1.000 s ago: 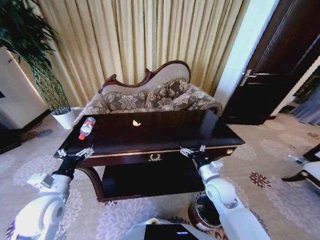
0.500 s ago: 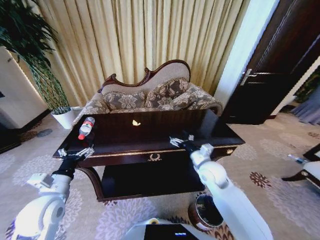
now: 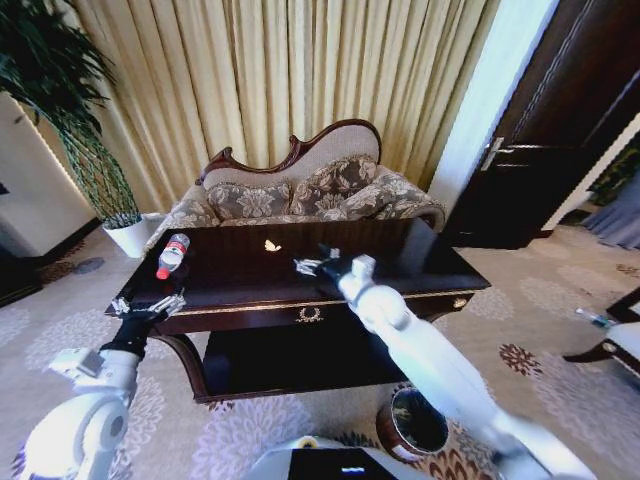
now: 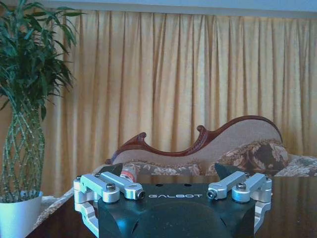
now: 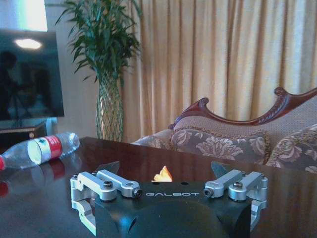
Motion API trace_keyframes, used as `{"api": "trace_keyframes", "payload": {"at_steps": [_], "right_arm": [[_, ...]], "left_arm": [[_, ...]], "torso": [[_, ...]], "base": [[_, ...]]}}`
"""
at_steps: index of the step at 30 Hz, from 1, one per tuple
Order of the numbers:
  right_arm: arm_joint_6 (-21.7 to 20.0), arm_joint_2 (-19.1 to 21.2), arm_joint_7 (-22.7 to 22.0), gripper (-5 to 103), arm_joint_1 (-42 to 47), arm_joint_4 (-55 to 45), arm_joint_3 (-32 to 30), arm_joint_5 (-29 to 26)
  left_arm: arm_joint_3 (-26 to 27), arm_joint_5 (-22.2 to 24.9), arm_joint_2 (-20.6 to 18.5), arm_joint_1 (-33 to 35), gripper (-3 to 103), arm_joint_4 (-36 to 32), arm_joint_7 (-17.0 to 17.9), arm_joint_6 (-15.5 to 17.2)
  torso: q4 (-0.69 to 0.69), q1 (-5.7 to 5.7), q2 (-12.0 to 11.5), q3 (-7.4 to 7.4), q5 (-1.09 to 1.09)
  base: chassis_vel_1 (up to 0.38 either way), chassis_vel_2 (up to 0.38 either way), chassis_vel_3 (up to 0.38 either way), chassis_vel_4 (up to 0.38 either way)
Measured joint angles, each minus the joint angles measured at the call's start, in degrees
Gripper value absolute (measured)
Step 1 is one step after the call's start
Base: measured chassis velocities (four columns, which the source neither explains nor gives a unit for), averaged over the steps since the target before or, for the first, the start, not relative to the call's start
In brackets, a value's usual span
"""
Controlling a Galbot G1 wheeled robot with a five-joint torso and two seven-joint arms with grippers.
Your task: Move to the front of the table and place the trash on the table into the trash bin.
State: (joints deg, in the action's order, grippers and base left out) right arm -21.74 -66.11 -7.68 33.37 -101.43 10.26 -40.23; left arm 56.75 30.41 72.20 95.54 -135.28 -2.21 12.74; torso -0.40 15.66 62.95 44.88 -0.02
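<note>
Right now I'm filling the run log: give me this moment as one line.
right gripper: open, over table, near trash | left gripper: open, at table's front-left edge | trash bin: on floor | bottle: lying on table

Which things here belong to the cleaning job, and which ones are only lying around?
Job: trash, table, bin, right end effector open above the table.
Lying about: bottle, sofa, plant; left end effector open at the table's corner.

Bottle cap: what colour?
Red, on the bottle lying on the table; clearest in head view.
</note>
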Motion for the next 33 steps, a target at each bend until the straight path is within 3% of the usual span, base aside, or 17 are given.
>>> {"api": "trace_keyframes", "payload": {"at_steps": [5,7,9,11,15,19,23,33], "right_arm": [[-0.8,-2.7,0.1,100,-4.1,4.7,3.0,1.4],[-4.6,-4.7,-2.3,100,-6.9,6.1,4.6,1.0],[-5.7,-5.2,-3.2,100,-7.5,6.3,4.9,0.7],[-10.0,-7.6,-7.1,100,-10.3,7.2,5.9,-1.0],[-13.4,-12.0,-11.9,100,-14.3,10.7,7.0,-3.2],[-14.1,-14.9,-13.4,100,-16.2,14.0,7.0,-3.8],[-16.2,-20.8,-15.9,100,-19.1,20.9,5.2,-5.4],[-17.9,-24.5,-22.0,100,-18.9,25.9,2.5,-9.4]], "left_arm": [[0.1,-0.3,0.7,0.3,100,-0.5,0.0,0.0],[0.1,-0.5,1.2,0.5,100,-0.9,0.0,0.0],[0.1,-0.6,1.3,0.6,100,-1.0,0.0,0.0],[0.0,-1.0,1.9,0.7,100,-1.2,0.1,0.0],[-0.4,-1.8,2.8,0.7,100,-1.3,0.0,0.0],[-0.5,-2.2,3.2,0.8,100,-1.3,-0.1,0.0],[-0.3,-2.3,3.3,1.2,100,-1.5,-0.1,-0.1],[-0.3,-2.4,3.6,1.2,100,-1.5,-0.2,-0.2]], "torso": [[0.00,0.00,0.0,0.00,0.02],[-0.01,0.00,0.0,0.00,0.01],[-0.01,0.00,0.0,0.00,0.01],[0.00,0.00,0.0,-0.01,0.00],[-0.01,-0.01,0.0,0.00,0.00],[0.00,-0.01,0.0,0.00,0.00],[0.01,0.00,0.0,0.00,0.00],[-0.01,-0.01,0.0,0.00,0.01]], "base": [[0.000,0.000,0.000,0.000],[0.000,0.000,0.000,0.000],[0.000,0.000,0.000,0.000],[0.000,0.000,0.000,0.000],[0.000,0.000,0.000,0.000],[0.000,0.000,0.000,0.000],[0.000,0.000,0.000,0.000],[0.000,0.000,0.000,0.000]]}}
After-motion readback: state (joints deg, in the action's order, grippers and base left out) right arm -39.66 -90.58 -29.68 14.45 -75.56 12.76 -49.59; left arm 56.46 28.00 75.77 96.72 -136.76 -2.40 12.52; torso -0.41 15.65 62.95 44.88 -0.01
